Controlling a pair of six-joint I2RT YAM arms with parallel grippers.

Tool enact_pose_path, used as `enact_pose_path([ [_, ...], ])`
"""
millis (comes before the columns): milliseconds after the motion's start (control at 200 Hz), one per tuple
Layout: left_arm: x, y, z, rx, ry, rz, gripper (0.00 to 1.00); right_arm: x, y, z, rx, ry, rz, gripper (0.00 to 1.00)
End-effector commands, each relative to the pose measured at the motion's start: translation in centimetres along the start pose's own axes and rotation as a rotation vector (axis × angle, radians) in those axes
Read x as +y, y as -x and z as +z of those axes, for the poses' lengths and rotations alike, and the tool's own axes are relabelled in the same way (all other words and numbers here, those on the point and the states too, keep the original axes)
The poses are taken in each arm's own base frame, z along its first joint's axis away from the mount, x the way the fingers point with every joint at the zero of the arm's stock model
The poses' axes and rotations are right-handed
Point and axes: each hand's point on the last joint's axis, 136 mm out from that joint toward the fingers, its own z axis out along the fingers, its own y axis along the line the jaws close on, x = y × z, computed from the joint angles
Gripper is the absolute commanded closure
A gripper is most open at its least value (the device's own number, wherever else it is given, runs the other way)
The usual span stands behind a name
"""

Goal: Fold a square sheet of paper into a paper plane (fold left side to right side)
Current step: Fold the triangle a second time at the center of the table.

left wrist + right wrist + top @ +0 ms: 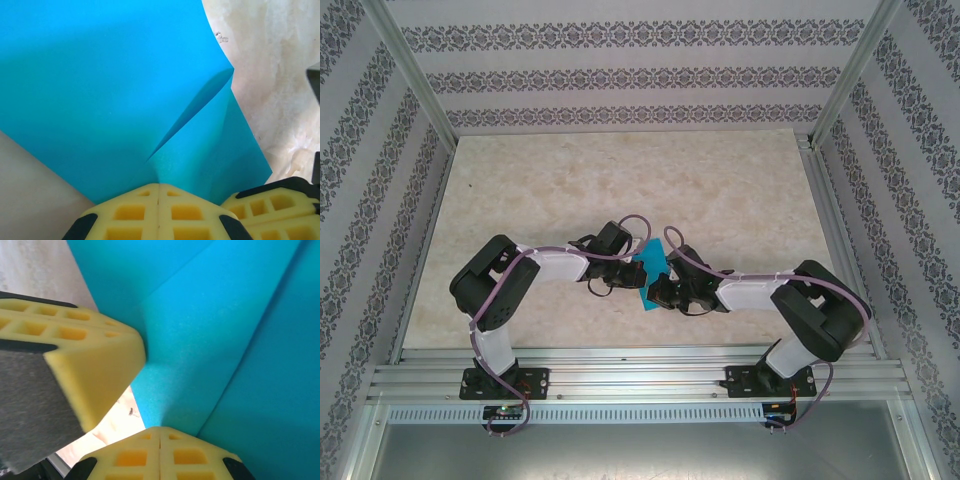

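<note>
The square sheet of paper (653, 260) is bright cyan-blue and lying on the table between both arms, partly folded. In the left wrist view the sheet (100, 75) has an overlapping flap with a slanted fold edge. My left gripper (159, 186) is shut on its lower edge, and my right gripper's yellow fingers (277, 202) are close beside it. In the right wrist view the sheet (215, 330) shows layered creases, with my right gripper (160, 429) shut on it and the left fingers (80, 360) pinching just left. No dart-shaped paper plane is in view.
The marble-patterned table (620, 180) stretches behind and to both sides of the arms. Patterned walls with metal posts (410, 70) enclose it. An aluminium rail (640, 365) runs along the near edge by the arm bases.
</note>
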Motion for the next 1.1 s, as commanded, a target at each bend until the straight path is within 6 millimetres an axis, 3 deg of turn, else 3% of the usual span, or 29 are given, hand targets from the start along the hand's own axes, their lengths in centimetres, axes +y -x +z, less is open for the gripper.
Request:
enact_pose_path([
  [0,3.3,-1.8,0.9,0.041,0.091,-0.022,0.96,-0.1,0.0,0.6,-0.016,-0.001,0.025,0.94],
  [310,3.5,-1.8,0.8,0.037,0.103,-0.024,0.97,-4.6,-4.0,0.3,0.066,-0.142,0.149,0.94],
  [649,3.6,-1.8,0.8,0.035,0.111,-0.021,0.97,-4.4,-6.5,-0.2,0.153,-0.130,0.132,0.94],
  [789,2.6,-1.2,0.3,0.018,0.078,-0.004,0.94,-2.4,-4.9,-0.9,0.104,-0.041,0.099,0.93],
  [914,0.6,0.0,-0.8,-0.004,0.030,0.019,0.91,-0.7,-2.3,-3.0,0.034,-0.012,0.029,0.87],
  [1094,-3.0,3.3,-4.4,-0.082,-0.054,0.057,0.76,-1.0,1.9,-7.1,-0.087,-0.013,-0.033,0.75],
])
